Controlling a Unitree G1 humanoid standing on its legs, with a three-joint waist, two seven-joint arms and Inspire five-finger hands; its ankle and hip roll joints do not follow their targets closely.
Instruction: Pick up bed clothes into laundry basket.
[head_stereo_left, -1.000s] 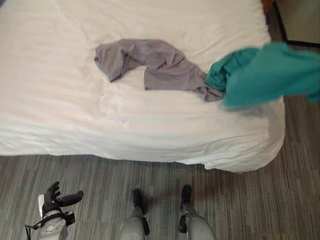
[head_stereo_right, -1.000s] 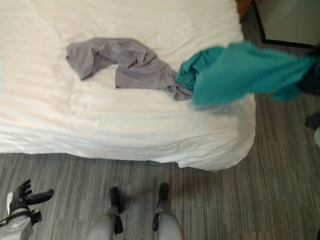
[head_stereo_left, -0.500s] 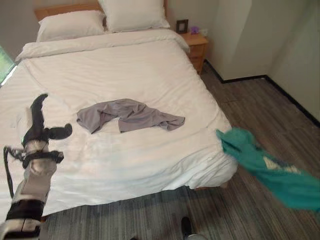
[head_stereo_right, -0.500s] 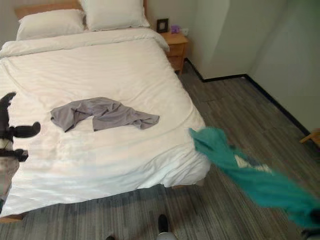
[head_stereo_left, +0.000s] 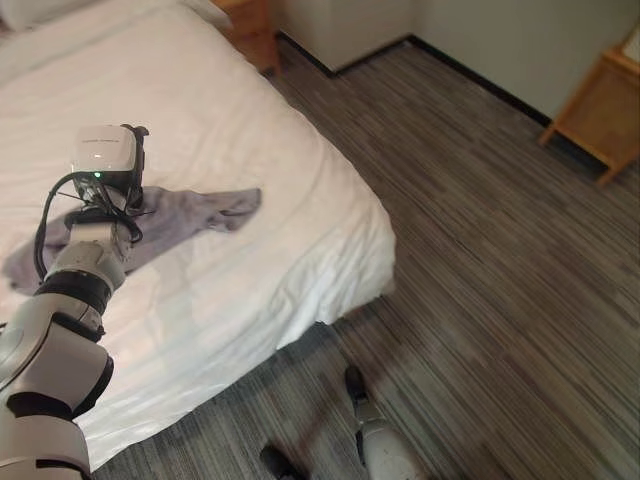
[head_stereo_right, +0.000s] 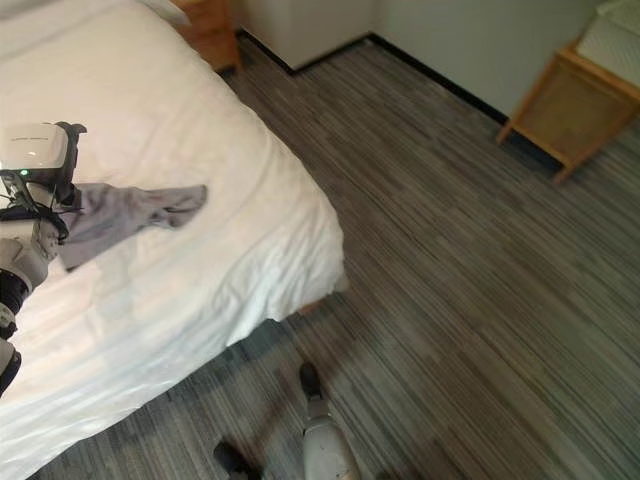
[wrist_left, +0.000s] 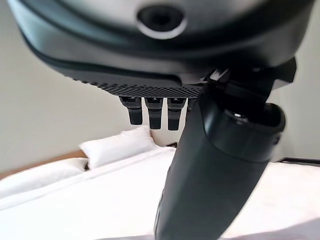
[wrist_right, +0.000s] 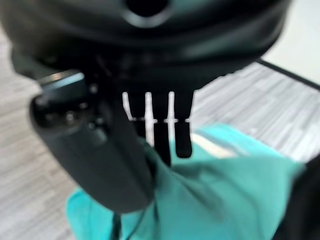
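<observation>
My view has swung right off the bed (head_stereo_left: 250, 120); my right hand (wrist_right: 100, 150) grips the teal garment (wrist_right: 225, 190), left hand (wrist_left: 220, 165) relaxed, holding nothing. I'd locate the basket before releasing.

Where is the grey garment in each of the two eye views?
Left eye view: grey garment lies on the white bed, left of centre.
Right eye view: grey garment sits nearer the left edge, on the same bed.
Shared landmark: wooden side table, upper right in both.
</observation>
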